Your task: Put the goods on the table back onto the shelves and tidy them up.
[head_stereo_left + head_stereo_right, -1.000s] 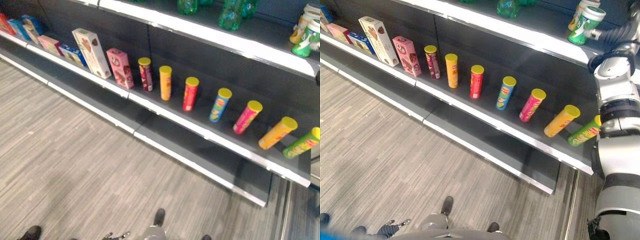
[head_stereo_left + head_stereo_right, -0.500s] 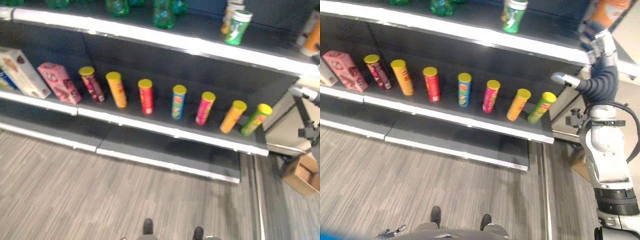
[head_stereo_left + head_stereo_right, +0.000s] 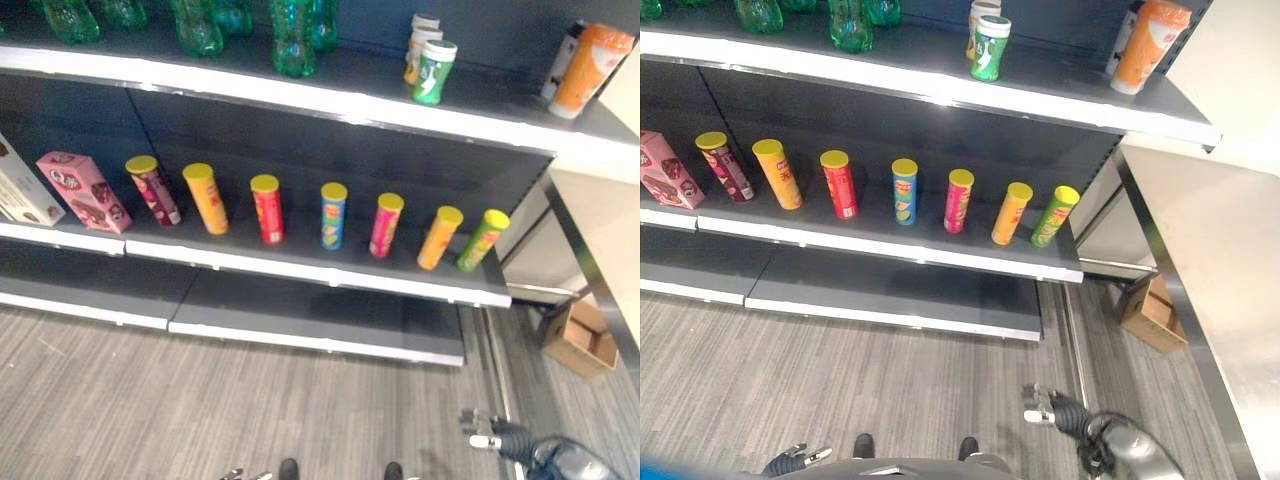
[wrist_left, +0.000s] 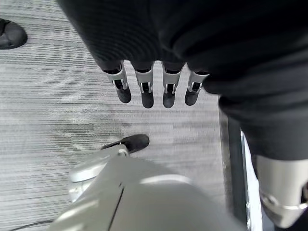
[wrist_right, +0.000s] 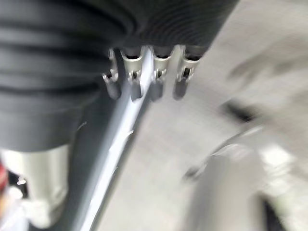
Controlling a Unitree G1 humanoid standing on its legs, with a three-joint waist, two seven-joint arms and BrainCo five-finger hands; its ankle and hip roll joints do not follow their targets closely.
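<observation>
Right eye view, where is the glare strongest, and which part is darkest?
Right eye view: glare whitens the upper shelf's front edge and the table on the right; the back panel above the tube cans lies darkest. Left eye view: the same.

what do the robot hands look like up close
Each robot hand has a dark ribbed cover over its back and wrist, with a row of silver fingers ending in dark tips: the left robot hand and the right robot hand match. A silver-grey forearm follows.
</observation>
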